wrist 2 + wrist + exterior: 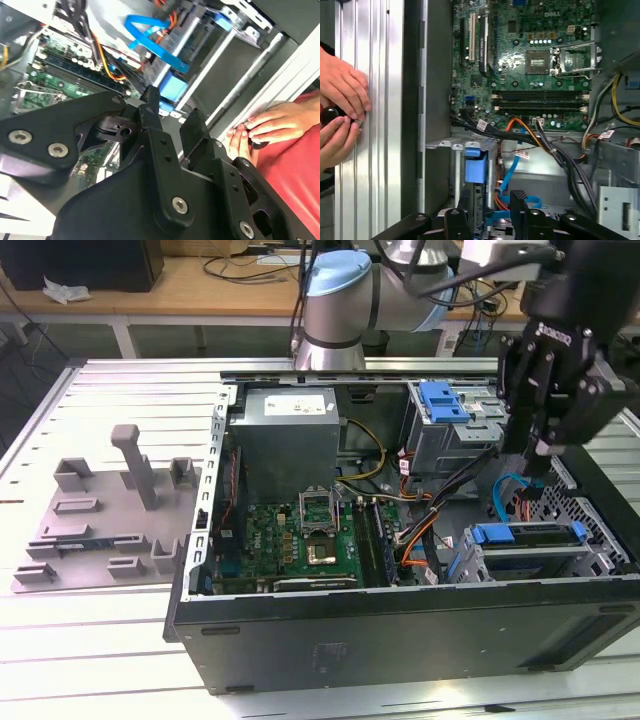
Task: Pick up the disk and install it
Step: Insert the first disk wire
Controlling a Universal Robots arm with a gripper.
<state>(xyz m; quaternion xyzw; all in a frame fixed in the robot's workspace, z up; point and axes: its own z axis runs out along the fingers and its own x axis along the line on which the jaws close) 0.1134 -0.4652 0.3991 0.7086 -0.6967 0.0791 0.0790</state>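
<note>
- Jaws sit closest to the lens in both wrist views, and they are released. The two black fingertips [150,102] stand apart with nothing gripped between them.
- Past the fingertips, in the first wrist view, lies the blue bracket end of the disk [475,167]. It sits inside a metal frame, with blue and orange cables [520,150] running just beside it.
- From the exterior view, the arm [345,300] holds the jaws over the end of the open computer case [400,640] on the exterior view's right. They hang above the disk and apart from it.
- That disk lies flat in the lower drive bay [530,565], and its blue bracket shows along the top edge.
- Farther back, the blue tray [445,400] on top of the upper cage is a separate part, and the jaws do not touch it.
- On the counter [100,660], at the exterior view's left, a grey holder [110,510] stands well apart from the case, its slots bare but for a thin dark strip in one.
- Judging from this layout, picking up and carrying look finished. The disk is inside the case rather than on the counter, and the jaws hold nothing.
- Placement in the bay also looks done. Whether the bracket is pushed fully home or latched cannot be told, so only the final seating stays in doubt.
- A person's hands [342,112] rest on the ribbed counter beside the case wall, around a small dark object and well apart from the jaws.
</note>
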